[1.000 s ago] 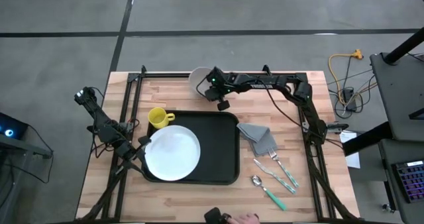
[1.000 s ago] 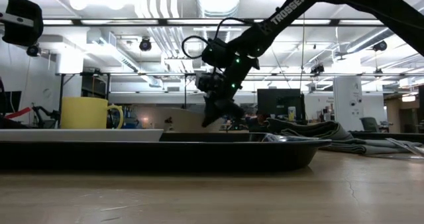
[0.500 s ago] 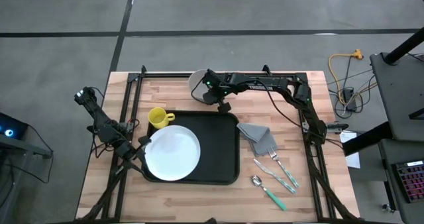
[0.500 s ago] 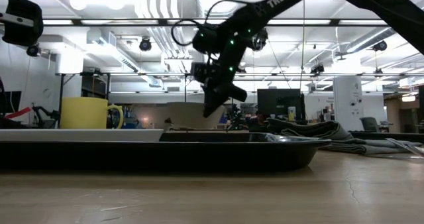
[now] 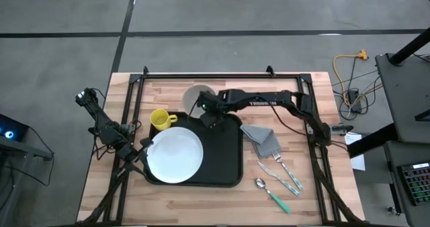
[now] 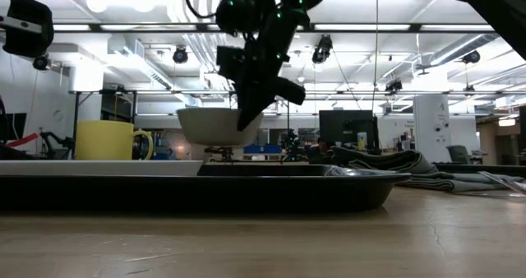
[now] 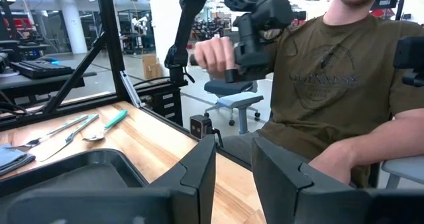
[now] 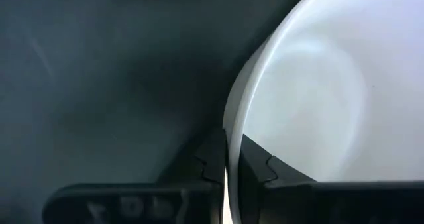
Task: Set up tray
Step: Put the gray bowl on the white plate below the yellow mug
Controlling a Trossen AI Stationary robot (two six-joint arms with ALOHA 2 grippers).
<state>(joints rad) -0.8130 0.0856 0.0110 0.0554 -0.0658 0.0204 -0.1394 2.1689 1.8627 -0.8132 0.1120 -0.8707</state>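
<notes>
The black tray (image 5: 225, 153) lies mid-table with the white plate (image 5: 175, 156) on its left half. A yellow mug (image 5: 160, 119) stands at the tray's far left corner. My right gripper (image 5: 205, 113) is above the tray's far edge, shut on a white bowl (image 5: 195, 97). In the low view the bowl (image 6: 218, 126) is in the air above the tray's rim (image 6: 246, 192). My left gripper (image 7: 233, 174) waits open at the table's left side, beside the tray's left edge, touching nothing. My right gripper pinches the bowl's rim (image 8: 229, 134), with one finger (image 8: 257, 166) inside the bowl and the other finger (image 8: 211, 159) outside it. The fingers come down from above on the rim's side nearest the tray. The bowl is lifted clear, upright, opening up.
A folded grey napkin (image 5: 262, 140) lies right of the tray, with a fork, a knife and a green-handled spoon (image 5: 279, 176) nearer the table's near right. A person in an olive shirt (image 7: 331, 85) sits beyond the near edge, holding a dark device.
My right gripper has carried the bowl up off the table near the far edge and toward the near edge and slightly left, to the tray's far edge. The bowl now hangs clear above the tray's rim height. The left arm has kept still.
</notes>
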